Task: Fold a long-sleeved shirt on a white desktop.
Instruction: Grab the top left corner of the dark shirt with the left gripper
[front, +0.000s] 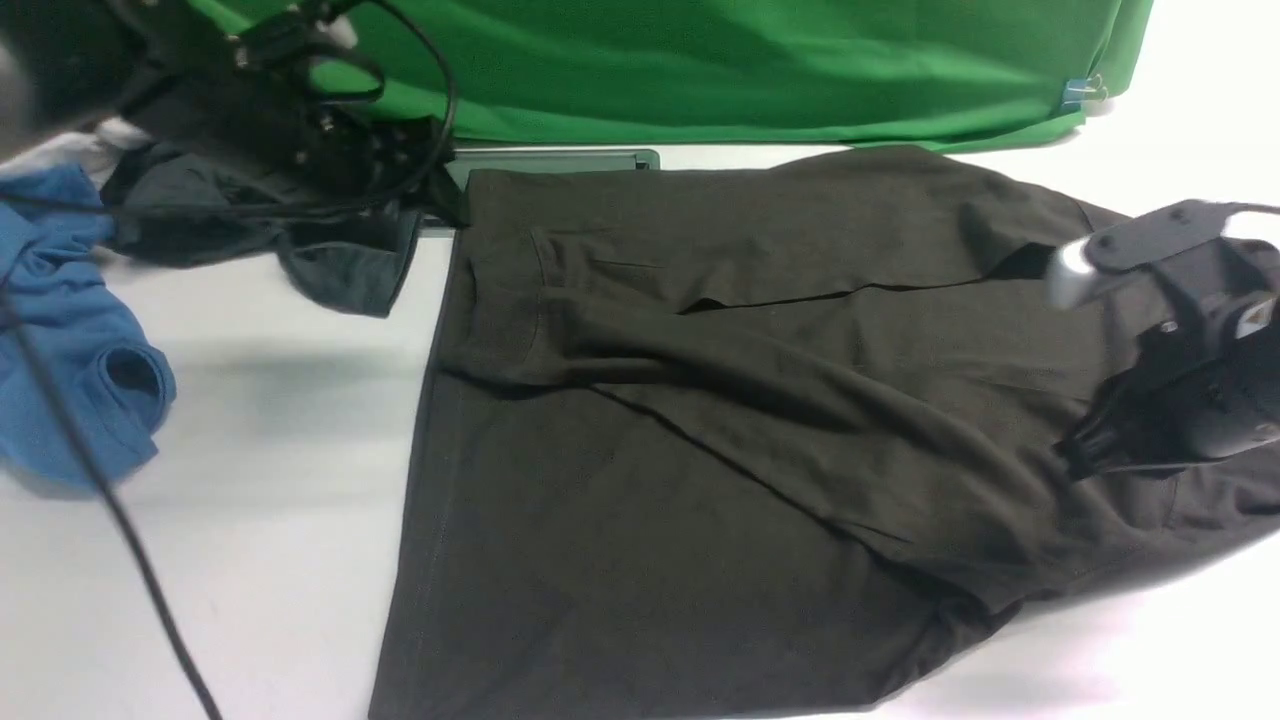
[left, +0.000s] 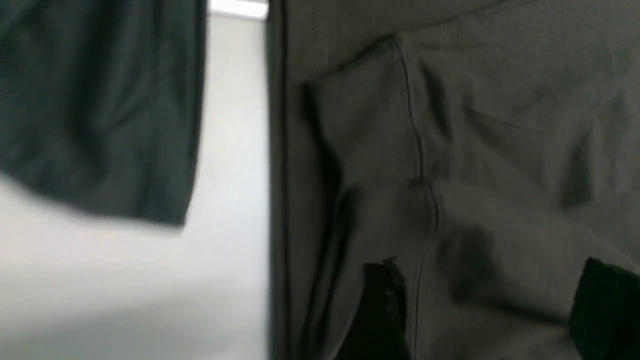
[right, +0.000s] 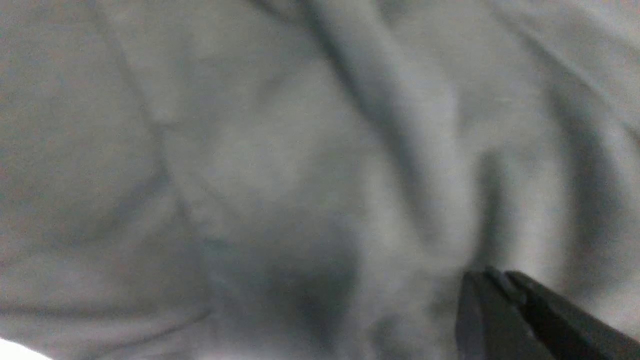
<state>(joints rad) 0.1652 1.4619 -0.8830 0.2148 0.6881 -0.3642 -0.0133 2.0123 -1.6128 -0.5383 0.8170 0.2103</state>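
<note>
**Right claw pressed shut on the shirt, left claw spread above it**

The right gripper (front: 1075, 455) sits over the right side of the long-sleeved shirt (front: 700, 450). In the right wrist view its two fingers (right: 500, 310) are closed together, tips against the fabric. Whether any cloth is caught between them cannot be told.

The left gripper (left: 490, 264) is spread wide, its dark fingers (left: 380, 310) well apart above a seamed fold near the shirt's left edge, with nothing clamped.

The shirt lies across the middle and right of the white desktop (front: 250, 500), with one sleeve folded diagonally over the body.

Beside its far left corner lies a charcoal-grey garment (front: 340, 260), and a blue shirt (front: 70, 330) lies farther left. A grey hatch (front: 550, 157) shows at the shirt's far edge, before a green cloth (front: 750, 70) with a blue clip (front: 1075, 93). A black cable (front: 100, 490) crosses the near left of the desktop.
</note>
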